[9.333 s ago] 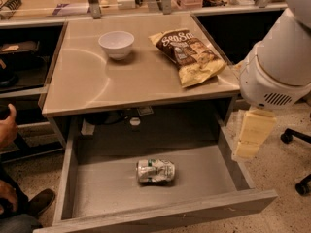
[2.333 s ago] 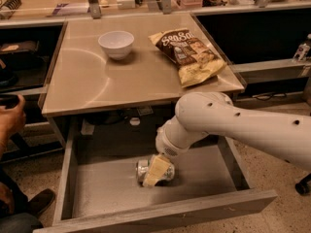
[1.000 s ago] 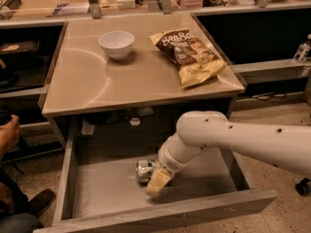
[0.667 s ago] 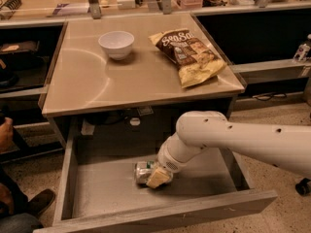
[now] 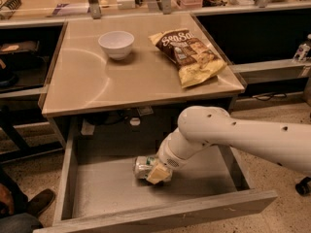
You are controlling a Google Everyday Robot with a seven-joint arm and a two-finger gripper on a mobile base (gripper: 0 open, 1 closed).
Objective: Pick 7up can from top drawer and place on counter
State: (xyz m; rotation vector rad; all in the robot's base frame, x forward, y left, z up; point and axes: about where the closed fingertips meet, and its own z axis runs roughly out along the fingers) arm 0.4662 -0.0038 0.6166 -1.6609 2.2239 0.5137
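Position: my claw [image 5: 158,172] is lowered inside the top drawer [image 5: 99,191], which stands pulled out below the front edge of the desk [image 5: 92,84]. My arm [image 5: 243,137] enters from the right and bends down over the drawer's right half.

Task object: the 7up can [image 5: 143,164] is held on its side just off the grey drawer floor, near the middle, and it is not on the desk. My claw is across the can right of its middle, and the right end shows past it. The can's left end is exposed.

Claw state: nearly closed. The tan tip of my claw overlaps the can, and the claw is clamped on it.

Desk surface: a white bowl [image 5: 116,43] stands toward the rear left. A chip bag [image 5: 188,56] lies flat toward the rear right, well apart from the bowl, with its lower corner near the desk's right edge.

Surroundings: a shoe [image 5: 40,201] shows on the floor, left of the drawer.
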